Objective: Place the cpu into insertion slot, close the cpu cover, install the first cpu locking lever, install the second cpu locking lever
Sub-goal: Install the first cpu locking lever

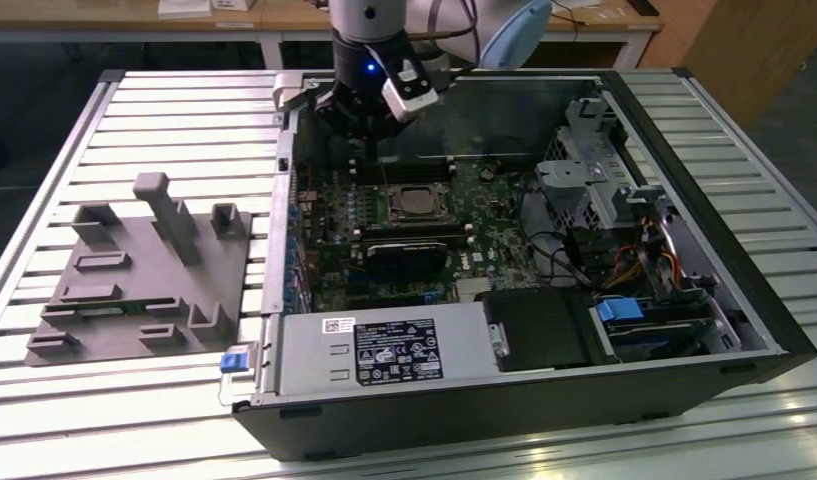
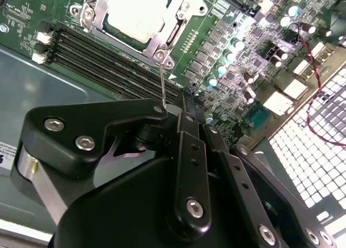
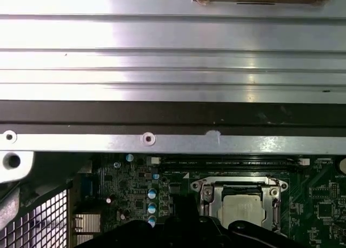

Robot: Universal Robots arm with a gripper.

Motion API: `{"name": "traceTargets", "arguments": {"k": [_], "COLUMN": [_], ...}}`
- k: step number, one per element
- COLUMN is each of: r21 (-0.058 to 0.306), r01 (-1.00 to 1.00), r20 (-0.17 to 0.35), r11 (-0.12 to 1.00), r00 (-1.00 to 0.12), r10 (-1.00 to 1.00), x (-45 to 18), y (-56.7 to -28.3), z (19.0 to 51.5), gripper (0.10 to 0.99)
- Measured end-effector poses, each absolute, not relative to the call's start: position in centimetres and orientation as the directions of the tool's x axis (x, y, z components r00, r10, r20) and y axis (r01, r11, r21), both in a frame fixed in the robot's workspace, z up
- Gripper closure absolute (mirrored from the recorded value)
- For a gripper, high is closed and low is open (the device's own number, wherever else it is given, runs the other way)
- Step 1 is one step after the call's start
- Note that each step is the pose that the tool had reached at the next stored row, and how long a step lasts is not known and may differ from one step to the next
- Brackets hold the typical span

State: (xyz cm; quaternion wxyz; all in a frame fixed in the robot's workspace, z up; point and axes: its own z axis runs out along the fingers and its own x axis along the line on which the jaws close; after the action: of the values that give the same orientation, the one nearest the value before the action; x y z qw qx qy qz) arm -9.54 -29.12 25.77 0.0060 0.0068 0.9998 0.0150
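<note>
Exterior view, left to right.

- Grey fixture [image 1: 128, 270] on the slatted surface [image 1: 61, 400], at 9 o'clock of the open case [image 1: 762, 300]. Nothing of mine is near it.
- My gripper [image 1: 365, 125] hangs inside the case close to its far wall, over the far edge of the board [image 1: 488, 235].
- The cpu [image 1: 414, 203] lies at about 5 o'clock from my gripper, near but apart. It sits flat in the slot [image 1: 389, 205] with its silver top up.
- The power supply [image 1: 381, 352] is at 6 o'clock, and the drive cage [image 1: 588, 190] is well off at 3 o'clock.

Second wrist view.

- The cpu [image 2: 138, 15] is framed by the cover [image 2: 162, 40], which looks folded down flat over it.
- From the cover's near corner a thin wire lever [image 2: 162, 80] runs straight to the tip of my gripper [image 2: 173, 105] and meets it there.
- The lever's long axis points from the slot corner at me, crossing the black memory slots [image 2: 102, 56] as it comes.
- My gripper is almost shut, but I cannot tell whether it has the lever clamped or only touches it.

First wrist view.

- The cpu [image 3: 243, 210] and cover [image 3: 211, 196] lie just beyond the dark bulk of my gripper [image 3: 200, 232], with the case wall [image 3: 162, 142] behind them.

Judgement: cpu placed and cover down, and the work stands at a lever. What counts is the lever's line, which joins my gripper directly to the near corner of the slot.
</note>
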Motion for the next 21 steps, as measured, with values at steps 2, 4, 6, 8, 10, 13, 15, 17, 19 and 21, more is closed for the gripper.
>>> {"name": "traceTargets", "arguments": {"k": [2,4,6,8,10,13,15,17,19,21], "r21": [0.030,0.030,0.030,0.030,0.030,0.030,0.030,0.030,0.030,0.029], "r01": [0.013,0.013,0.013,0.014,0.013,0.014,0.014,0.013,0.013,0.013], "r20": [-0.012,-0.011,-0.011,-0.011,-0.011,-0.011,-0.011,-0.011,-0.011,-0.010], "r11": [0.999,0.999,0.999,0.999,0.999,0.999,0.999,0.999,0.999,0.999], "r00": [-1.000,-1.000,-1.000,-1.000,-1.000,-1.000,-1.000,-1.000,-1.000,-1.000], "r10": [0.014,0.014,0.014,0.014,0.014,0.014,0.014,0.014,0.014,0.014], "x": [-9.4,-9.1,-8.7,-8.2,-7.8,-6.9,-6.1,-5.1,-4.6,-4.5], "y": [-29.1,-29.1,-29.1,-29.1,-29.1,-29.1,-29.1,-29.1,-29.1,-29.1], "z": [25.7,25.7,25.6,25.5,25.4,25.3,25.2,25.1,25.0,25.0], "gripper": [0.965,0.965,0.965,0.965,0.965,0.965,0.965,0.965,0.965,0.965]}}
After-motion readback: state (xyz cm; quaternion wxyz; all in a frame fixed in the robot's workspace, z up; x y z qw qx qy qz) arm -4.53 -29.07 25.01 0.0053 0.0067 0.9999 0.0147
